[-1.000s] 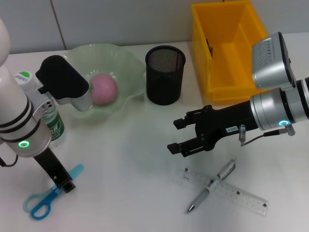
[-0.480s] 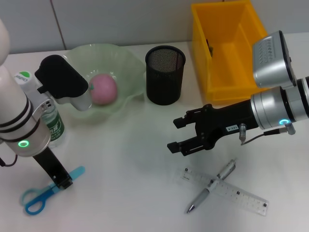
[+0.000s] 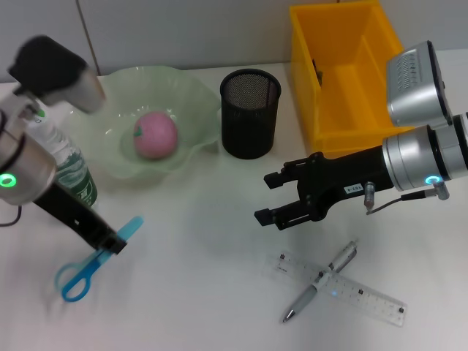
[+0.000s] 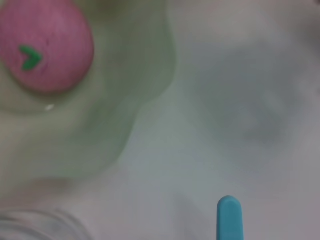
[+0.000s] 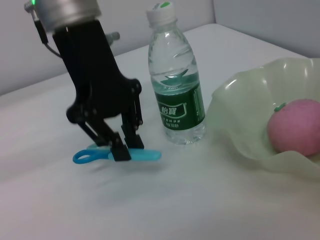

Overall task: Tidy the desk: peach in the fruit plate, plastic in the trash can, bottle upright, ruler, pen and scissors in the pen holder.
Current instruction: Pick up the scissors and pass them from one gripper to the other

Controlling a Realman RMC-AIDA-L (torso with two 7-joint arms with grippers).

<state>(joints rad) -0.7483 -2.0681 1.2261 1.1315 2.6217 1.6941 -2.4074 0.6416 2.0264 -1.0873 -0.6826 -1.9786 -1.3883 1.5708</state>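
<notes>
White surface (image 3: 205, 292) runs back to a pale grey wall. Left hand (image 3: 110, 241) is closed on the blue scissors (image 3: 84, 267), pinching them near the blades, with the handle loops toward the near edge and the bottle (image 3: 69, 172) upright just behind. Right hand (image 3: 274, 197) hovers with fingers spread, above the pen (image 3: 322, 281) and ruler (image 3: 351, 291), which lie crossed. Peach (image 3: 155, 135) sits in the green plate (image 3: 197, 99).

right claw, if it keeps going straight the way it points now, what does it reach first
Probably nothing close: the right claw, open, points across bare desk toward the left claw shut on the blue scissors. Those look first in line, though depth is unclear.
</notes>
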